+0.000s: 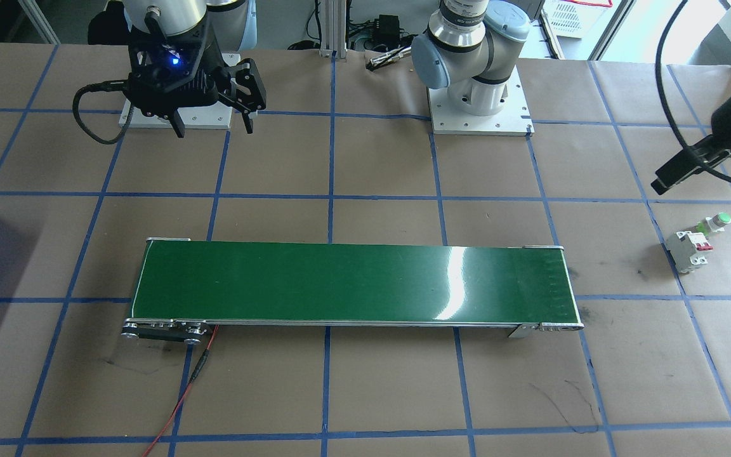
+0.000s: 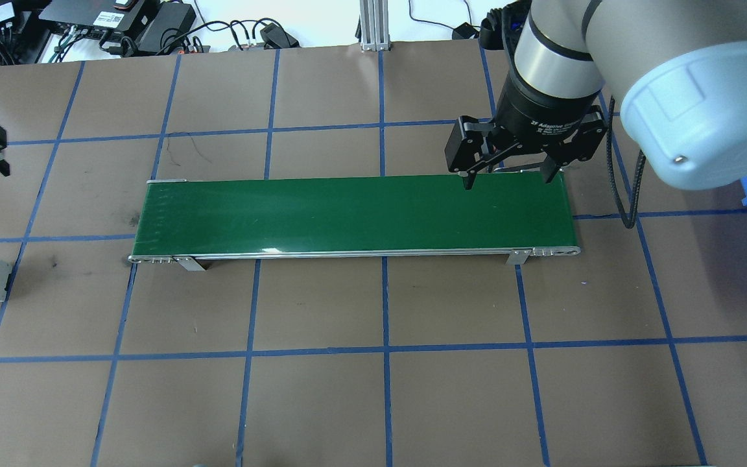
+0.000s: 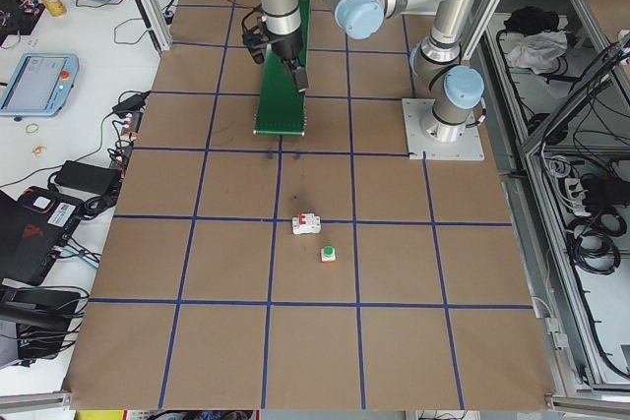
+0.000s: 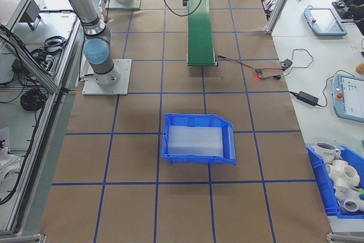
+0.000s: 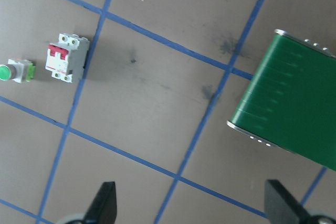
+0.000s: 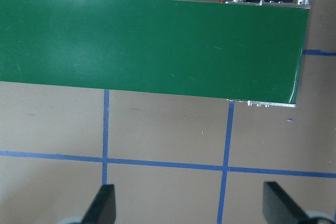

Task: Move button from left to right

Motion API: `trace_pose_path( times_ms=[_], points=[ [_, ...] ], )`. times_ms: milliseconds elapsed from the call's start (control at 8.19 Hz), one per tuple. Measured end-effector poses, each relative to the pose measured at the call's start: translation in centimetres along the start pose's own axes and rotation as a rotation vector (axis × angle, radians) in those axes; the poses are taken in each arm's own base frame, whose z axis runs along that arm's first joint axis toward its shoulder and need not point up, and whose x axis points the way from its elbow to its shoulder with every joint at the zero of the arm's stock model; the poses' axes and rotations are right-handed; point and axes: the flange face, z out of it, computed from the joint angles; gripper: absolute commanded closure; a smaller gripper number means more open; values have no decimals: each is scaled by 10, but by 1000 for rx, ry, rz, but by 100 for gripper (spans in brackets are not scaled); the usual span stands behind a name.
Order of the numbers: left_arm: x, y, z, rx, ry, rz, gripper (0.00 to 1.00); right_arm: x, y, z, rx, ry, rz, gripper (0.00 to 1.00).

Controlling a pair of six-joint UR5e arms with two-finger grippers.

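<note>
The button [image 1: 714,222] has a round green cap and a pale blocky body. It stands upright on the brown table, also seen in the left wrist view as the button [image 5: 16,71] at the far left. It is outside the overhead view. My left gripper [image 5: 191,209] hangs open and empty high above the table, between the button and the green conveyor belt [image 1: 353,282]. My right gripper [image 2: 509,178] stands open and empty over the far edge of the belt's other end.
A white circuit breaker [image 1: 689,249] with red levers lies right beside the button. A blue bin [image 4: 199,138] sits on the table past the belt's right end. A red wire [image 1: 181,400] trails from the conveyor motor.
</note>
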Motion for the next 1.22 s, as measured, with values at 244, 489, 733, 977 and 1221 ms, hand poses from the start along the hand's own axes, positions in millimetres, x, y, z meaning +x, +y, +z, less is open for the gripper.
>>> trace_pose_path(
  times_ms=[244,489,733,977,1221],
  points=[
    [-110,-31,30,11,1,44,0,-2,-2,-4,28,-10,4,0],
    [-216,-49,80,6,10,92,0,-1,-3,-5,44,-2,-3,0],
    [-284,-66,141,15,11,162,0,-1,-5,-4,42,6,-3,0],
    [-333,-78,187,93,-11,194,0,0,-4,-3,39,8,0,0],
    [-342,-79,220,94,8,221,0,0,-4,-3,38,9,2,0]
  ],
)
